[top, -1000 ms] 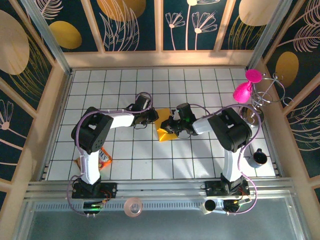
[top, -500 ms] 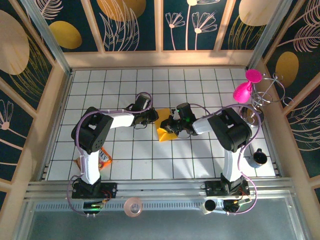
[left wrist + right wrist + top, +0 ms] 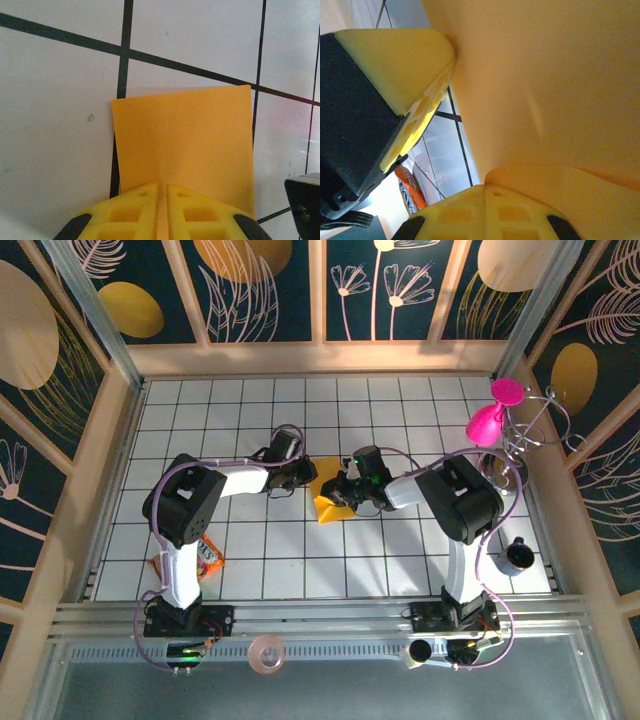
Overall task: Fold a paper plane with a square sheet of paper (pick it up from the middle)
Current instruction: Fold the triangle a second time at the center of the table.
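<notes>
The square sheet of paper (image 3: 328,502), orange-yellow and folded to a smaller shape, sits mid-table between both arms. In the left wrist view the square sheet of paper (image 3: 182,142) spreads flat over the white tiles, and my left gripper (image 3: 162,200) is shut on its near edge. Seen from the top camera, my left gripper (image 3: 305,474) is at the paper's far-left corner and my right gripper (image 3: 342,490) is over its right side. My right gripper (image 3: 485,197) is shut where a curled flap of the sheet (image 3: 545,90) meets its tips. The paper plane is not made yet.
A crinkly snack packet (image 3: 205,558) lies by the left arm's base. A pink balloon-like figure (image 3: 488,420) on a wire stand is at the far right, with a black mug (image 3: 518,555) nearer. A tape roll (image 3: 267,653) rests on the front rail.
</notes>
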Robot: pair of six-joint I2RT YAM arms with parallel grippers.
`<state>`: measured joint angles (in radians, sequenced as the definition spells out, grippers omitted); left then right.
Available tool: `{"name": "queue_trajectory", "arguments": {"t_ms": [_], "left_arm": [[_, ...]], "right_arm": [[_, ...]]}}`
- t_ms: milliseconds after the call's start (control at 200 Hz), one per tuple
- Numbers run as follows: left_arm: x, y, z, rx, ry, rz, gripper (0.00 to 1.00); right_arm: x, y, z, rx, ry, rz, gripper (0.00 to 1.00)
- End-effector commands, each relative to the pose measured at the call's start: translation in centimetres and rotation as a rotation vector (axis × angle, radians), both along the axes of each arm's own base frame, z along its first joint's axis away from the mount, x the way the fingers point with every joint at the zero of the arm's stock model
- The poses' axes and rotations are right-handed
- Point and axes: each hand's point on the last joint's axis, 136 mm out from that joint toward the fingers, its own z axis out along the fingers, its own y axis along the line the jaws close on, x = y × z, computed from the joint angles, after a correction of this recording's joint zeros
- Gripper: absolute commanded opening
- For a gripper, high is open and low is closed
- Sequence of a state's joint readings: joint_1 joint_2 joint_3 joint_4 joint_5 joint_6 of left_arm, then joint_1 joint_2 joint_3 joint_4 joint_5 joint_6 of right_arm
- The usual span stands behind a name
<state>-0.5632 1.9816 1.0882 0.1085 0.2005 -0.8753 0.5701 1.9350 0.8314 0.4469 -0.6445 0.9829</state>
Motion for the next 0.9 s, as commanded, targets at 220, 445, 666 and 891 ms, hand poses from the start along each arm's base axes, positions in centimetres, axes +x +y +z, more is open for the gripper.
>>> {"name": "queue_trajectory", "arguments": {"t_ms": [220, 445, 666, 891], "left_arm": [[-1.2, 0.4, -1.5, 0.021, 0.048, -0.014, 0.13], [-1.1, 0.4, -1.4, 0.022, 0.048, -0.013, 0.13], [-0.1, -0.1, 0.9, 0.014, 0.001, -0.018, 0.14], [2.5, 0.7, 6.3, -0.031, -0.105, 0.058, 0.27]], "right_arm": [[0.3, 0.2, -0.8, -0.003, -0.002, 0.004, 0.0], [0.2, 0.0, -1.4, -0.028, 0.012, -0.002, 0.0], [0.1, -0.7, -2.6, -0.087, 0.045, -0.017, 0.0], [-0.1, -0.6, -2.8, -0.093, 0.058, -0.009, 0.08]]}}
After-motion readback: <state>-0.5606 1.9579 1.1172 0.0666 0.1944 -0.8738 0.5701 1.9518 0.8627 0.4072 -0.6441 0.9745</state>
